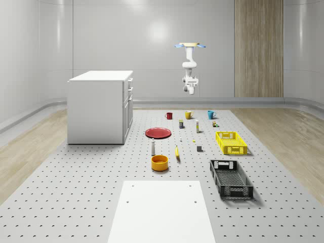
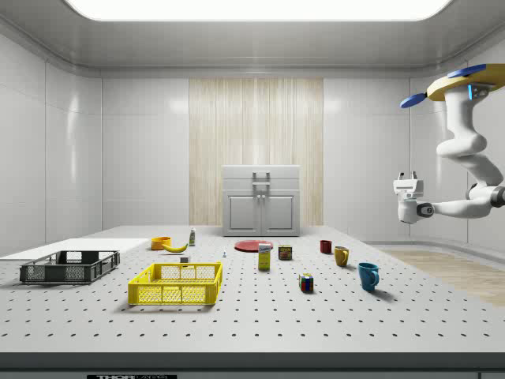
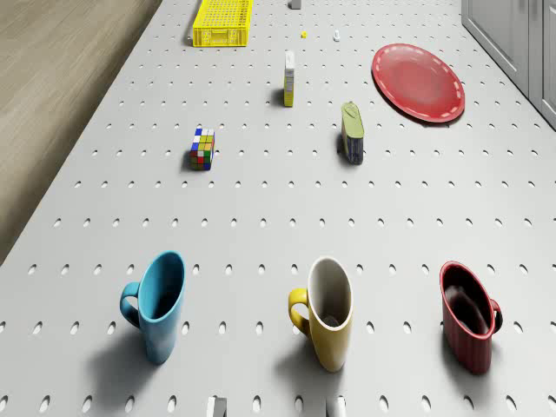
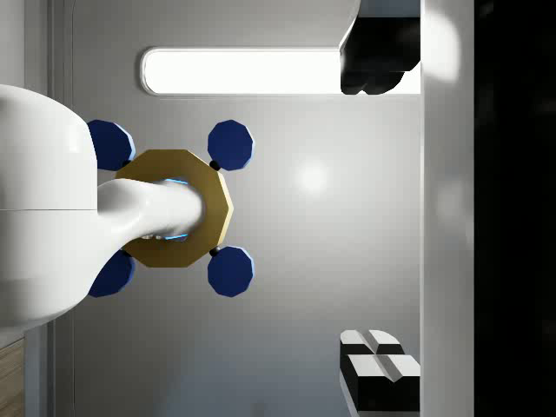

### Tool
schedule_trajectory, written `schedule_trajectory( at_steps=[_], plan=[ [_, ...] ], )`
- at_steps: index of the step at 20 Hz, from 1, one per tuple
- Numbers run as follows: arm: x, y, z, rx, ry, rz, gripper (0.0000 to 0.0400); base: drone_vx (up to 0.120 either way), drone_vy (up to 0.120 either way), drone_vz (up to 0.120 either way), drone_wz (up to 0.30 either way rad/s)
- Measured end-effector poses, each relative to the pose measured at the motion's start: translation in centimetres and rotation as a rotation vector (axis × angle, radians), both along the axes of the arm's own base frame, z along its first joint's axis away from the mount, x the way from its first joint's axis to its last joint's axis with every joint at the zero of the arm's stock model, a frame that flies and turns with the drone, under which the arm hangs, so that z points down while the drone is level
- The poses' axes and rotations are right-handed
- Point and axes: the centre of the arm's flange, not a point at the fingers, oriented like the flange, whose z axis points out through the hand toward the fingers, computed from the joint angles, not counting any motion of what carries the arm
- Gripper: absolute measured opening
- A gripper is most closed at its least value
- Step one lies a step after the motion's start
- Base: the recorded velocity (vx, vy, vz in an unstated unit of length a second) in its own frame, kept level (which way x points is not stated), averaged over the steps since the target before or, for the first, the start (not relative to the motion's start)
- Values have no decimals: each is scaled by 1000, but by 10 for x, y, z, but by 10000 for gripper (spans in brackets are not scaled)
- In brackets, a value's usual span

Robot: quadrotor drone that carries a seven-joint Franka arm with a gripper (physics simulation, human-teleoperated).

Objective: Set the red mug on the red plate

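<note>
**Scene layout, listed from the largest item to the smallest.**

- A perforated grey table [image 1: 76, 192] spans the floor.
- At its left in the whole-scene view, a white cabinet [image 1: 98, 109] is seen standing.
- A white panel [image 1: 161, 212] is laid flat at the near edge.
- The drone [image 1: 190, 45] is shown hovering high at the far end of the table, above and slightly behind the row of mugs, resting on nothing.
- The arm [image 1: 188, 63] is hung beneath the drone and folded.
- The gripper [image 4: 380, 217] is held in open air well above the table and turned up toward the drone's underside. Its fingers [image 4: 378, 373] are seen spread wide apart, with nothing between them.
- A black crate [image 1: 231, 178] is placed near, on the whole-scene view's right. A yellow crate [image 1: 231, 142] is set just beyond it.
- The red plate [image 1: 158, 133] lies flat in front of the cabinet's right corner, with nothing on it.
- An orange bowl [image 1: 159, 162] is set nearer than the plate. A banana [image 1: 177, 152] lies to the bowl's right.
- Three mugs stand upright in a far row. The red mug [image 1: 169, 115] is at the whole-scene view's left, the yellow mug [image 1: 188, 115] is in the middle, and the blue mug [image 1: 211, 114] is at the right.
- The red mug rests on the table beyond the plate, apart from it and untouched by the gripper.
- A colour cube [image 3: 202, 148] is seen between the blue mug and the yellow crate.
</note>
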Motion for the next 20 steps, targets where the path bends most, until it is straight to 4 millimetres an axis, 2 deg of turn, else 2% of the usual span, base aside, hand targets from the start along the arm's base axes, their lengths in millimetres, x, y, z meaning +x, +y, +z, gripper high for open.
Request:
schedule_trajectory(
  at_steps=[4, 10, 15, 20],
  plan=[
    [-4, 0, 30, 0, -3, 0, 400, 10, -30, 0, 0],
    [-2, 0, 66, 0, -8, 0, 400, 120, -120, 0, 0],
    [-1, 0, 83, 0, -12, 0, 400, 120, -120, 0, 0],
    [0, 0, 90, 0, -16, 0, 400, 120, -120, 0, 0]
  ],
)
